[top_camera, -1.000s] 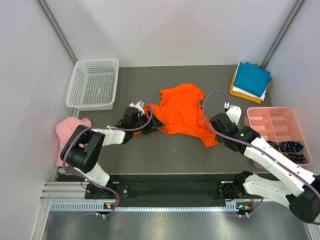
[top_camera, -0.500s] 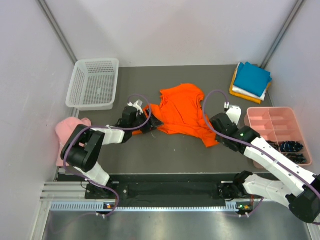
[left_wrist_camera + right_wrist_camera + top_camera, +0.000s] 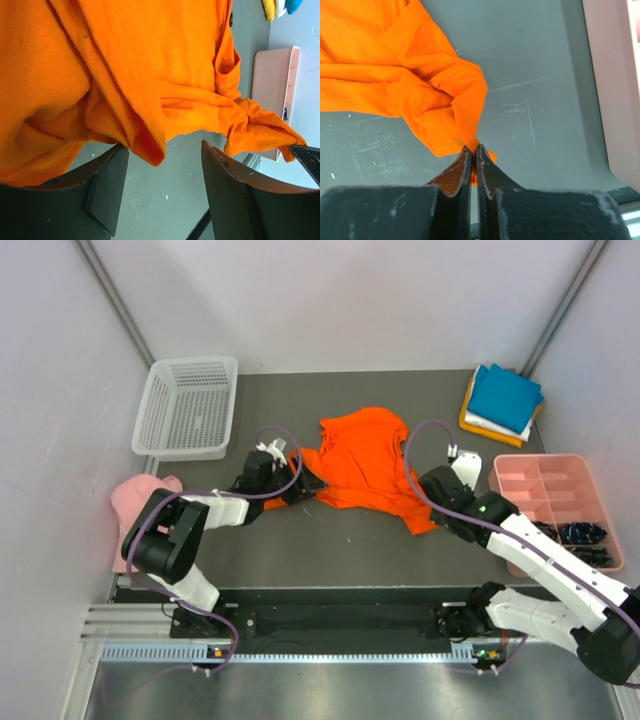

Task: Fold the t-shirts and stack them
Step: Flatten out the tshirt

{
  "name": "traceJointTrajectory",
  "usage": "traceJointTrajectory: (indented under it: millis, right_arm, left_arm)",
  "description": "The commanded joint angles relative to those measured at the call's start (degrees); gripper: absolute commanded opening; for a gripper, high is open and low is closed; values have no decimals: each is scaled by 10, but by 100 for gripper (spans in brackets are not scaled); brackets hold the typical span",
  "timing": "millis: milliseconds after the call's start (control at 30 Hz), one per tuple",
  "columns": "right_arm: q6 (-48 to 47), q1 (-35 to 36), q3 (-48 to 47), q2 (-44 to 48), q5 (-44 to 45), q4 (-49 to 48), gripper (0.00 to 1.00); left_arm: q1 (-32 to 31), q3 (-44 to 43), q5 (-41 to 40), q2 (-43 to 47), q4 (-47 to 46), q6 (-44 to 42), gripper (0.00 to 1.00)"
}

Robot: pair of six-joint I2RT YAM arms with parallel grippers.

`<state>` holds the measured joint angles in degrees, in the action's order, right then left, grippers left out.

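**A:** Orange cloth is what's left, by my reading. The shirt (image 3: pixel 365 465) lies crumpled at the centre of the top view. It isn't spread flat, and I see no fold made in it.

**B:** And what's done?

**A:** There's a stack (image 3: pixel 503 400) in the upper right of the top view, teal on top with white and yellow edges showing under it. It looks folded and piled, so I'd say three are finished. This one has yet to be flattened, folded and put on the stack.

**B:** How do the arms sit?

**A:** The left arm runs low across the table from the lower left, reaching to the shirt's left edge. In its wrist view the left gripper (image 3: pixel 164 150) has its jaws wide apart. A hanging fold of the shirt sits right at the mouth, between the fingers, but nothing is pinched.

**B:** And the right one?

**A:** It comes in from the lower right with the elbow bent, its tip at the shirt's lower right corner, just left of the pink tray (image 3: pixel 590 462). In its wrist view the right gripper (image 3: pixel 473 149) is closed to a slit, with a bit of the shirt's bunched corner nipped between the jaws.

**B:** So one corner is held and the other isn't?

**A:** That's how I judge it. The right grip is made and the left is only lined up.
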<state>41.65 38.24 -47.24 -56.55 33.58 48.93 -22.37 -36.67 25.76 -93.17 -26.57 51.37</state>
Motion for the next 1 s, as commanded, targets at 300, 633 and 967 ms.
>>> traceJointTrajectory:
  millis: [300, 633, 967]
  right_arm:
    - [6, 5, 0, -6, 11, -17, 0]
    - [5, 5, -1, -7, 10, -16, 0]
    - [7, 5, 0, -7, 9, -16, 0]
  left_arm:
    - [3, -22, 18, 47, 5, -1, 64]
    - [3, -20, 17, 62, 17, -4, 64]
    - [3, -19, 15, 63, 20, -8, 64]
